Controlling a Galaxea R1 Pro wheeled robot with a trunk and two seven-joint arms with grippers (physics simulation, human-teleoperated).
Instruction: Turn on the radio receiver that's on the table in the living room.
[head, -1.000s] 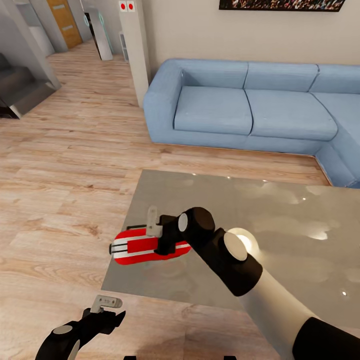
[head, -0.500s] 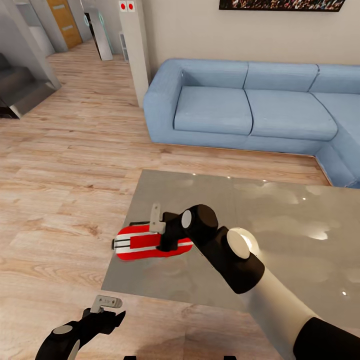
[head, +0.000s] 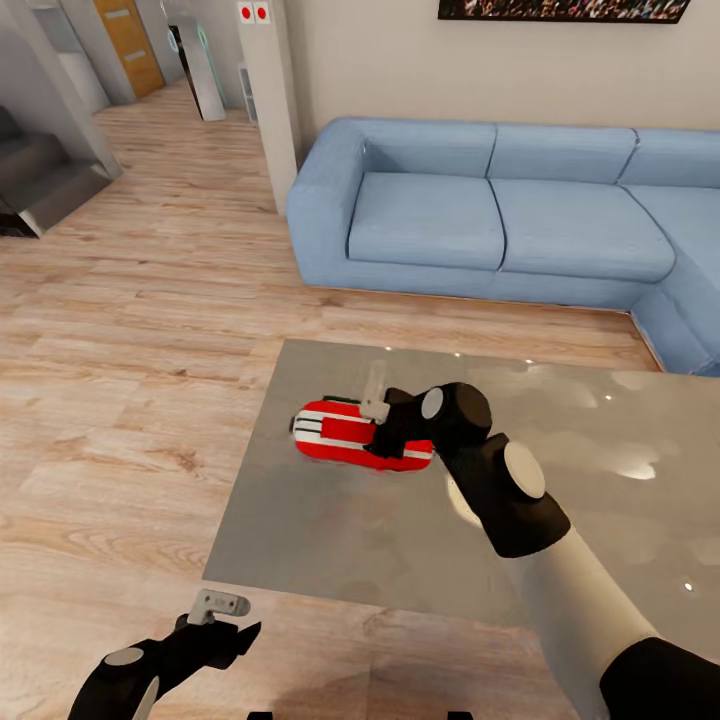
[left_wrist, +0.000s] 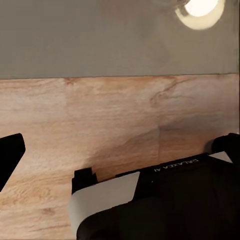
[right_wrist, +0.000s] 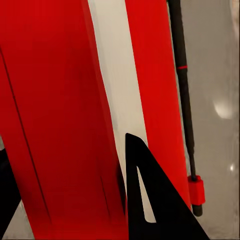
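The red radio receiver (head: 345, 435) with its white band is held up above the glossy grey table (head: 580, 430), in from the left edge. My right gripper (head: 380, 422) reaches over it from the right and is shut on it; a grey bracket on the wrist sticks up behind the radio. In the right wrist view the red-and-white body (right_wrist: 60, 100) runs between two black fingertips (right_wrist: 150, 200), and its thin wire handle (right_wrist: 182, 90) runs along one side. The dial is hidden. My left gripper (head: 215, 618) hangs open, low over the floor before the table's near edge (left_wrist: 100, 40).
A light-blue corner sofa (head: 500, 215) stands beyond the table, under a crowd photograph (head: 565, 8). Light wood plank floor (head: 130, 330) spreads to the left toward a pillar (head: 270, 90) and a hallway. A lamp's reflection (left_wrist: 200, 10) glares on the table top.
The right gripper has carried the radio from the table's left edge up and to the right, farther over the top. The left gripper has stayed put.
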